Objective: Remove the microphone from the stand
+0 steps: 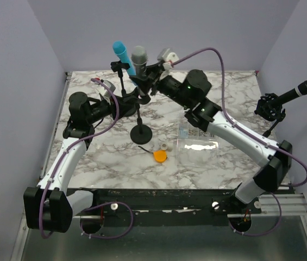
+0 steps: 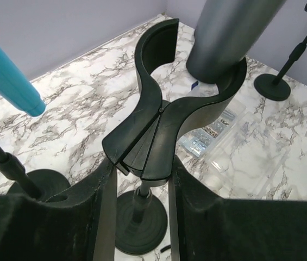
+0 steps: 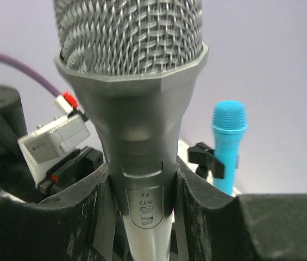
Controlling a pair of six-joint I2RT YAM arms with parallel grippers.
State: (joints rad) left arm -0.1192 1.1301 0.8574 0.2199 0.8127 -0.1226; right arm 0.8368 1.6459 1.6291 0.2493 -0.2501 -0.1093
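Readable text: the slide switch point(image 3: 145, 209) on the microphone point(image 3: 134, 109) handle is marked ON above and OFF below. No other writing is legible, and no brand shows on any item.

Right arm: it runs from its base at the near right edge diagonally across the marble table point(image 1: 224, 163) toward the far centre, passing above a clear plastic box point(image 1: 198, 144). The right gripper point(image 3: 142, 185) pinches the grey microphone handle at switch level, one finger pressed against each side. The mesh head points up.

Left arm: it reaches forward from the left base, elbow raised and wrist turned inward toward the centre. The left gripper point(image 2: 142, 168) is clamped on the rear tail of the black clip point(image 2: 153, 109) at the top of the stand point(image 1: 139, 117).

Microphone position: in the left wrist view its butt end sits at the upper rim of the clip's open cradle. Whether the two touch cannot be told.

Other items:
- A blue microphone point(image 3: 229, 136) stands in its own stand just beside.
- A black microphone point(image 1: 305, 87) is at the far right.
- An orange disc point(image 1: 160, 156) lies near the stand base.
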